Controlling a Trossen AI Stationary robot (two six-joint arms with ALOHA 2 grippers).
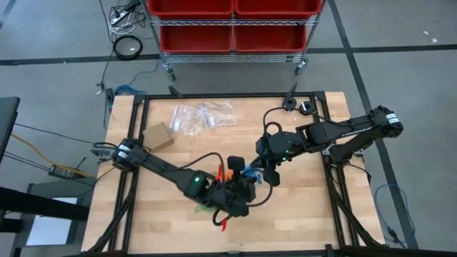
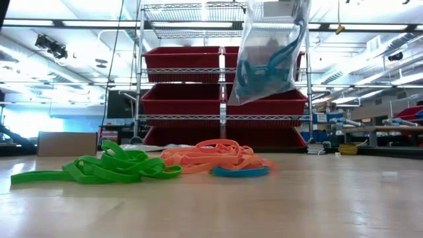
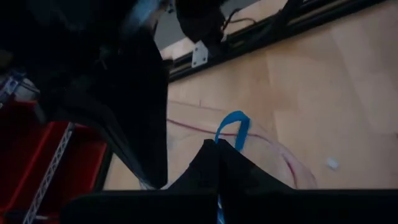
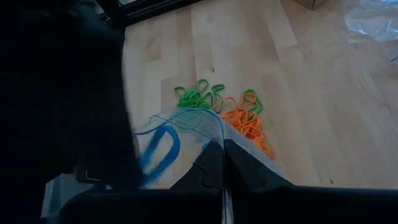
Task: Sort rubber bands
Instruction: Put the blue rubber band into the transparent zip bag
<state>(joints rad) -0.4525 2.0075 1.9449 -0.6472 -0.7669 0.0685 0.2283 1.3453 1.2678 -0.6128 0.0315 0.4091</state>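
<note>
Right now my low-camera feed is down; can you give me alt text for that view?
A clear plastic bag holding blue rubber bands hangs above the wooden table. Below lie a green clump, an orange pile and one blue band, with red bins on shelves behind.

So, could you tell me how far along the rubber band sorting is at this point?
Partly done. A clear bag with blue bands inside hangs above the table, pinched by the shut right gripper, while the shut left gripper holds another blue band. Left on the table: the green clump, the orange clump and one blue band.
</note>
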